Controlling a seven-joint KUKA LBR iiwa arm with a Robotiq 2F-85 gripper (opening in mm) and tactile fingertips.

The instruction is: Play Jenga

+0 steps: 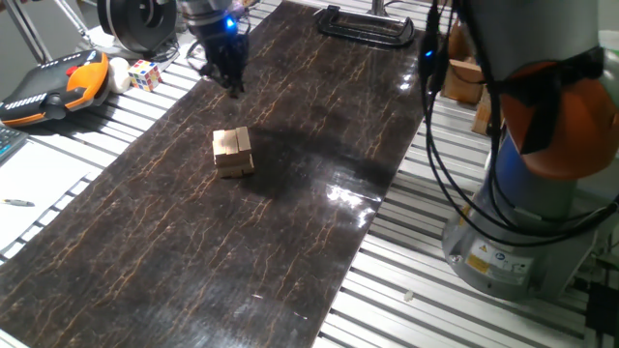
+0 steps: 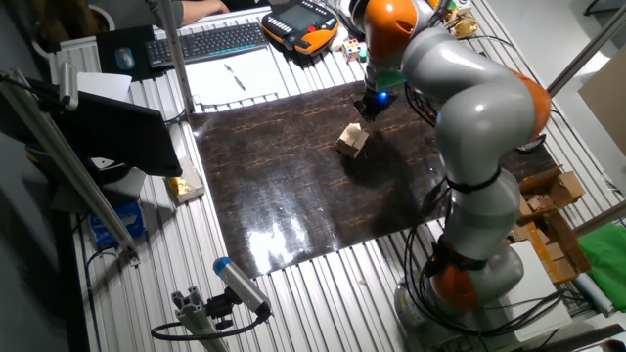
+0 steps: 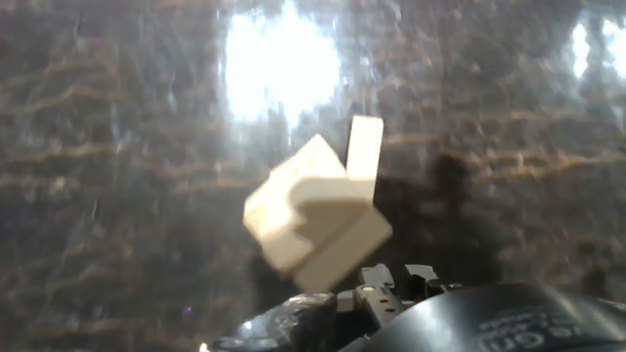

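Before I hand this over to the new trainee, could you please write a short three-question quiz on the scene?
1. True or false: the end effector is holding a block from the Jenga stack.
2. What does the stack stand on? A) a dark mat B) a keyboard C) a cardboard box
3. Fill in: beyond the mat, next to the orange pendant, lies a multicoloured puzzle ____.

Key: 1 false, it hangs apart from the stack; 2 A; 3 cube.
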